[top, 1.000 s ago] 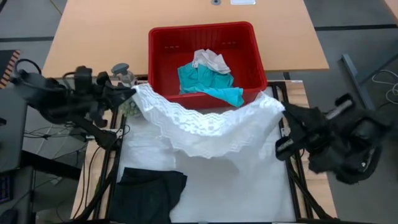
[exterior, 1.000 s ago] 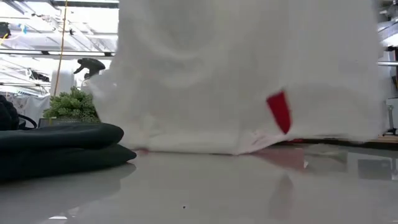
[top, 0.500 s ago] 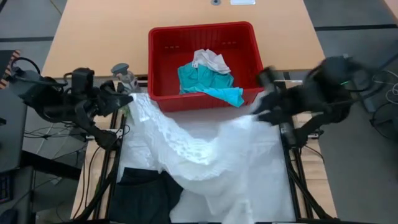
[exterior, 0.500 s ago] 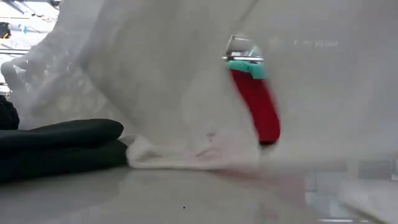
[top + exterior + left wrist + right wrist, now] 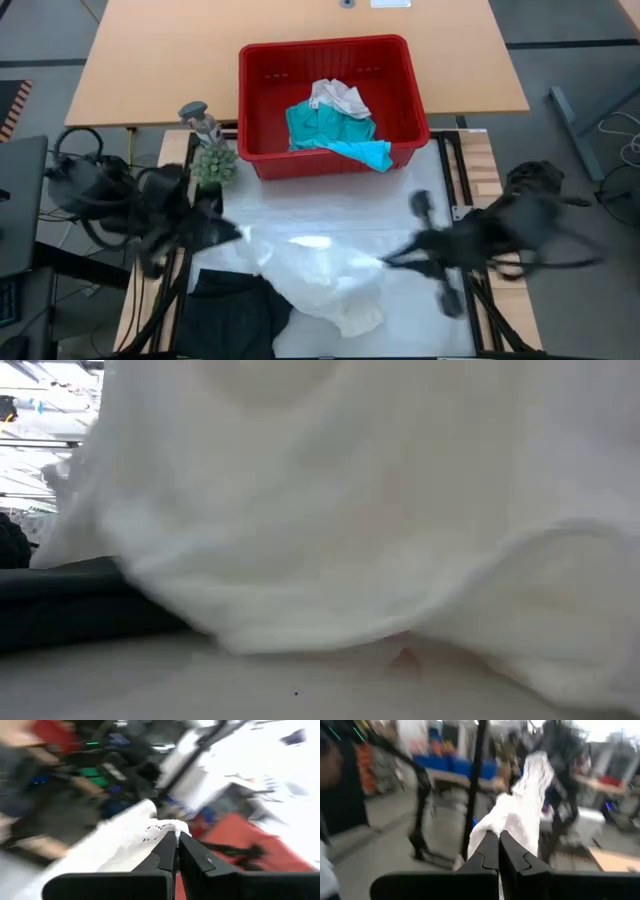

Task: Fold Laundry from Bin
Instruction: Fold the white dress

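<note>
Left claw (image 5: pixel 228 232), left-centre of high view, clamped on lacy edge of white garment (image 5: pixel 315 280). Right claw (image 5: pixel 388 260), right of centre, pinched shut on opposite edge; both high over counter (image 5: pixel 340 205). Garment sags crumpled between them, likely being spread for folding. Black garment (image 5: pixel 240 315) lower left. Bin (image 5: pixel 260 70) top centre holds teal garment (image 5: pixel 335 130).

I can't read any text, label, brand, number or sign in any view from here.
</note>
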